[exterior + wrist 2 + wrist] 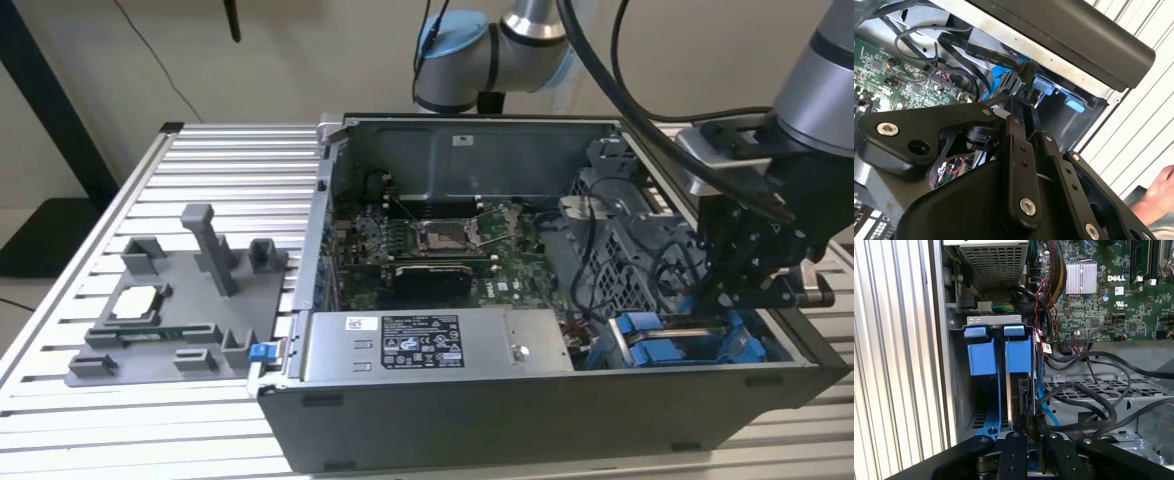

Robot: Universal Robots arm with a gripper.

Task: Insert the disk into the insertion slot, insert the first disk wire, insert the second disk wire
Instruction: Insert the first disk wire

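The disk (1021,385) is standing edgewise in the insertion slot (1019,322), long axis running inward; the pincer (1028,422), nearly closed, is pinching a wire plug (1026,70).

Disk (1021,390) mostly hidden inside insertion slot (996,320), hand (1159,195) cut off at edge

In the exterior view, a silver-grey jointed robot arm with pale blue joint caps (527,30) arches across the top of the frame. Its thick grey wrist segment (821,80) drops in at the upper right. Below it, the black metal gripper with bolted linkage bars (731,298) points steeply downward near the right edge. In both wrist views the gripper (1021,107) (1029,422) has its jaws drawn close together.
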